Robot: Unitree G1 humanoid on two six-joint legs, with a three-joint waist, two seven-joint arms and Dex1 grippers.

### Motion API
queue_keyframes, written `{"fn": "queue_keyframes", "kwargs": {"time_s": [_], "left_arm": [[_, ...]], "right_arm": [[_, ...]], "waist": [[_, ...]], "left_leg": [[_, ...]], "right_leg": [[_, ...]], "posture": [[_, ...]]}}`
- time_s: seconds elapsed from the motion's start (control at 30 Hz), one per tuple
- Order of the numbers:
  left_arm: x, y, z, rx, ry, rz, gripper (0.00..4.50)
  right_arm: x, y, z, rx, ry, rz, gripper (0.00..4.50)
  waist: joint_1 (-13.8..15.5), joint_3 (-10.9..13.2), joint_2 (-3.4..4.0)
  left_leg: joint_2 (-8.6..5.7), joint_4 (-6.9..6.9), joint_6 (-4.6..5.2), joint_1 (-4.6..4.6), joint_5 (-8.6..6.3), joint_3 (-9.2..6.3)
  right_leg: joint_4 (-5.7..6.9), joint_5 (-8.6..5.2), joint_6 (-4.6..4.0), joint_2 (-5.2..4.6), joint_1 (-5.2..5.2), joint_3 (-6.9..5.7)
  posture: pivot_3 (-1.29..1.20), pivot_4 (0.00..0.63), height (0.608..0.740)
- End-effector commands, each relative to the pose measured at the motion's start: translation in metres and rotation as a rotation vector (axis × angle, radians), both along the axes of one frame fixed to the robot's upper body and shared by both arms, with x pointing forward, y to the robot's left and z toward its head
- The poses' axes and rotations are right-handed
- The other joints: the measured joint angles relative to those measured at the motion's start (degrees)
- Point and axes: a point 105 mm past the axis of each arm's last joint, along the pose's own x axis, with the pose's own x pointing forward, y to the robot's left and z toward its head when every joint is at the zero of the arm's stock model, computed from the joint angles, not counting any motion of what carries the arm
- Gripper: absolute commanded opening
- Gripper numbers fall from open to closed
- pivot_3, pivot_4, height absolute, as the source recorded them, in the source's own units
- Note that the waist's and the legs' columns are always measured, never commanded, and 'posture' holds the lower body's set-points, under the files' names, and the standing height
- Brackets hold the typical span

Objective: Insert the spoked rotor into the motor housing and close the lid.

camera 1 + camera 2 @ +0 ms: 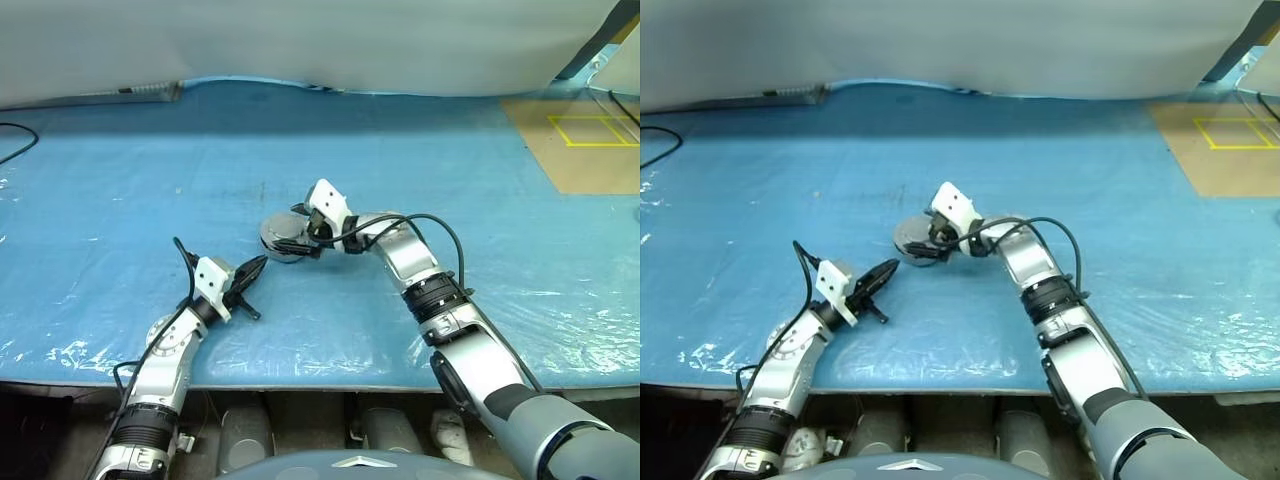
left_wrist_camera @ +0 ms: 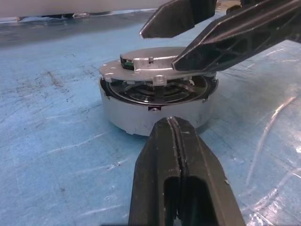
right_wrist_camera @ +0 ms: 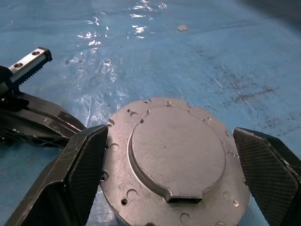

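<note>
Looking like a heavy, rigid, slick metal lid [image 3: 176,160] sitting skewed on the motor housing [image 2: 157,110] between the wide-open right gripper [image 3: 174,169] jaws, best pinched by the rim, with the left gripper [image 2: 178,155] clamped empty just beside.

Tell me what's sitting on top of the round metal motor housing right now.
A flat silver lid plate with a raised round centre lies on the short grey motor housing, tilted, not seated. Through the gap, the black spoked rotor shows inside; the lid covers the rest.
</note>
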Motion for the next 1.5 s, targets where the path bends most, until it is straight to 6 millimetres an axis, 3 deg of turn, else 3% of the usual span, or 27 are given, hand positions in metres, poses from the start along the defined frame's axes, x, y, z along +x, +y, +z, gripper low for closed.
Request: {"fn": "queue_keyframes", "kwargs": {"time_s": [0.03, 0.2, 0.3, 0.4, 1.3, 1.4, 1.5], "left_arm": [[-0.001, 0.001, 0.015, -0.002, -0.070, 0.008, 0.00], [-0.001, 0.003, 0.015, -0.005, -0.069, 0.013, 0.00], [0.000, 0.003, 0.016, -0.007, -0.069, 0.015, 0.00], [0.000, 0.003, 0.016, -0.009, -0.069, 0.016, 0.00], [0.000, 0.006, 0.013, -0.032, -0.035, 0.024, 0.00], [0.010, 0.014, 0.015, -0.081, 0.036, 0.072, 0.00], [0.022, 0.026, 0.032, -0.185, 0.064, 0.118, 0.00]], "right_arm": [[0.001, 0.006, 0.005, 0.006, -0.035, 0.011, 4.47], [0.005, 0.006, -0.006, -0.001, -0.007, -0.025, 4.47], [0.003, 0.007, -0.006, 0.007, -0.007, -0.018, 3.89], [0.001, 0.007, -0.007, 0.006, -0.013, -0.014, 2.95], [0.004, 0.010, -0.020, -0.088, -0.021, -0.120, 2.95], [0.004, 0.008, -0.021, -0.094, -0.016, -0.121, 2.95], [0.004, 0.007, -0.023, -0.098, -0.012, -0.123, 2.95]], "waist": [[-0.01, 0.00, 0.00], [-0.04, 0.00, 0.00], [-0.03, 0.00, 0.00], [-0.03, 0.00, 0.00], [-0.12, 0.00, 0.00], [-0.12, 0.00, 0.00], [-0.09, 0.00, 0.00]], "left_leg": [[0.00, 0.00, 0.00, 0.00, 0.00, 0.00], [-0.01, 0.00, 0.00, 0.02, 0.00, 0.00], [0.00, 0.00, 0.00, 0.03, 0.00, 0.00], [-0.01, 0.00, 0.00, 0.02, 0.00, 0.00], [-0.05, -0.02, -0.04, 0.14, 0.01, 0.00], [-0.05, -0.03, -0.04, 0.16, 0.02, 0.00], [-0.05, -0.03, -0.05, 0.16, 0.02, 0.00]], "right_leg": [[0.00, 0.00, 0.00, 0.00, 0.00, 0.00], [0.01, 0.00, 0.00, 0.00, 0.00, 0.01], [0.02, 0.00, 0.00, 0.00, 0.00, 0.01], [0.01, 0.00, 0.00, 0.00, 0.00, 0.02], [0.04, 0.00, 0.01, 0.00, 0.05, 0.08], [0.04, 0.00, 0.01, 0.00, 0.05, 0.08], [0.05, 0.01, 0.01, 0.00, 0.05, 0.08]], "posture": [[0.00, 0.150, 0.740], [0.00, 0.150, 0.740], [0.00, 0.150, 0.740], [0.00, 0.150, 0.740], [0.00, 0.150, 0.740], [0.00, 0.150, 0.740], [0.00, 0.150, 0.740]]}}
